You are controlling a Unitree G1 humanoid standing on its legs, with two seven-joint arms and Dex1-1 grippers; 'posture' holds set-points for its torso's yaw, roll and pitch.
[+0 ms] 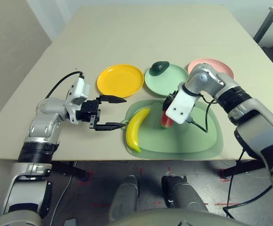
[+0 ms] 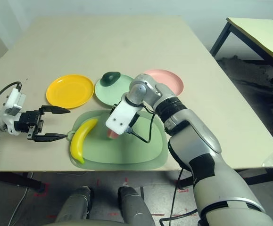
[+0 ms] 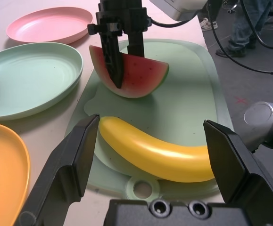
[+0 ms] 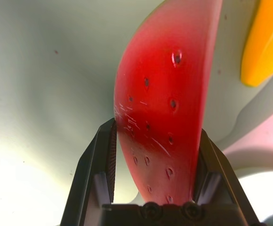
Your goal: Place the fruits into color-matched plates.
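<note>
Right now the right gripper (image 4: 153, 160) has its jaws clamped on the watermelon wedge (image 3: 129, 73), one finger on each flat red face, which looks like the surest way to hold a thin slice. The wedge sits on the light green mat (image 1: 193, 139), near the mat's far edge; from where I stand I can't quite tell whether it has left the mat's surface or is resting on it. The pink plate (image 1: 219, 66), where the red fruit belongs, lies at the far right of the counter (image 1: 141, 33), just beyond the right arm's elbow, so the wedge would have to go up and away to the right.

The left gripper (image 1: 109, 113) hovers at the mat's left edge with its jaws spread wide and nothing between them. They frame the banana (image 1: 137, 128), which lies along the left side of the mat beside the ring tab (image 3: 143, 189). I'd judge the left arm is lined up to take it next, since the yellow-orange plate (image 1: 119, 80) lies close by on the far left.

The avocado (image 1: 160, 68) already rests on the mint green plate (image 1: 174, 84), toward its far left rim, so that pairing looks done.
</note>
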